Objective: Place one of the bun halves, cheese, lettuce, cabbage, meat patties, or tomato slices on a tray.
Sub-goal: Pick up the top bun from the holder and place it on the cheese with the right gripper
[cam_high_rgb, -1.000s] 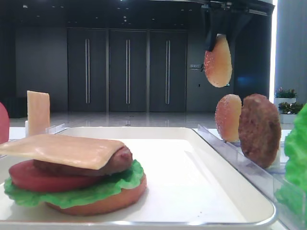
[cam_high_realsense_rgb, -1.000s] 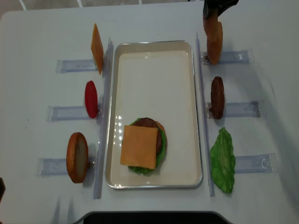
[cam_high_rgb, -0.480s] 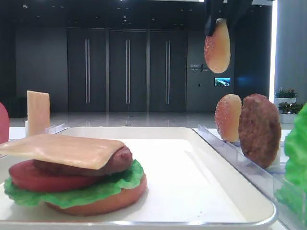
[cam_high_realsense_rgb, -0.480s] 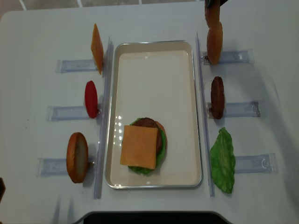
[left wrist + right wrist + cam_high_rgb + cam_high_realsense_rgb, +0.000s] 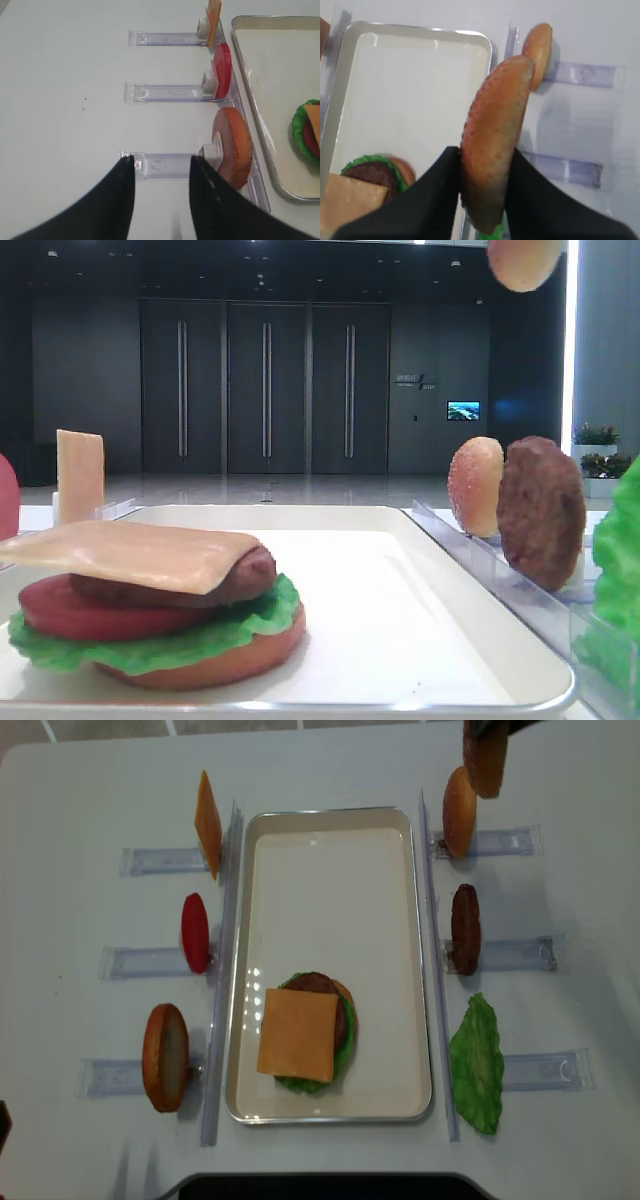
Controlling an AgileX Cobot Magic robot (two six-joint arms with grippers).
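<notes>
Pinching bun top [image 5: 492, 150] edge-on between right gripper [image 5: 482, 172] jaws, above table

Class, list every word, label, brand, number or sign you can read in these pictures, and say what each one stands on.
No text can be read in any view.
Small white wall sign beside the dark doors: lettering too small and blurred to read.
Small lit blue screen on the dark back wall: picture only, no legible words.
White rectangular tray, toy burger foods and clear acrylic holder racks: no labels or print visible.
</notes>
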